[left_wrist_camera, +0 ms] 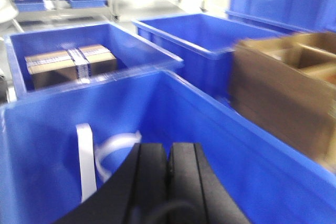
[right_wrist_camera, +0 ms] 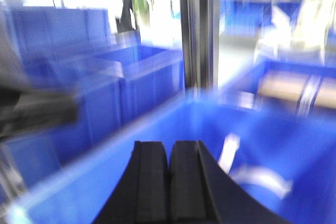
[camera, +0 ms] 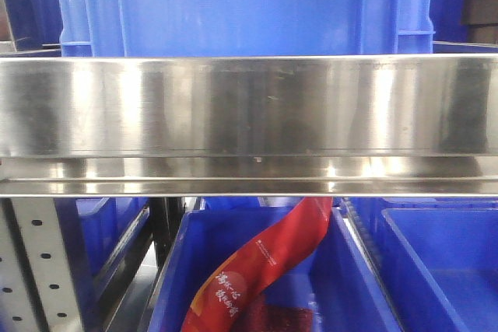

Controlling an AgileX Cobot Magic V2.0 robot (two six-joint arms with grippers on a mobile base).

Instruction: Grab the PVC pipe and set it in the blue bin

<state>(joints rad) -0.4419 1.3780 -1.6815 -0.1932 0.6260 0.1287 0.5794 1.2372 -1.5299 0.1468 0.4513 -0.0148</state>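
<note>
In the left wrist view, a straight white PVC pipe point(left_wrist_camera: 85, 158) and a curved white pipe piece point(left_wrist_camera: 113, 148) lie inside a blue bin point(left_wrist_camera: 226, 145). My left gripper point(left_wrist_camera: 168, 153) is shut and empty, above the bin and just right of the pipes. The right wrist view is blurred. It shows a white pipe piece point(right_wrist_camera: 229, 153) and a curved one point(right_wrist_camera: 260, 178) in a blue bin point(right_wrist_camera: 105, 182). My right gripper point(right_wrist_camera: 169, 153) is shut and empty, left of those pieces. Neither gripper shows in the front view.
A steel shelf beam point(camera: 249, 106) fills the front view, with a blue crate point(camera: 241, 5) on it and a red bag point(camera: 261, 270) in a bin below. A taped cardboard box point(left_wrist_camera: 70, 64) sits in the neighbouring bin. A brown divided carton point(left_wrist_camera: 286, 93) stands at right. A steel post point(right_wrist_camera: 198, 30) rises behind.
</note>
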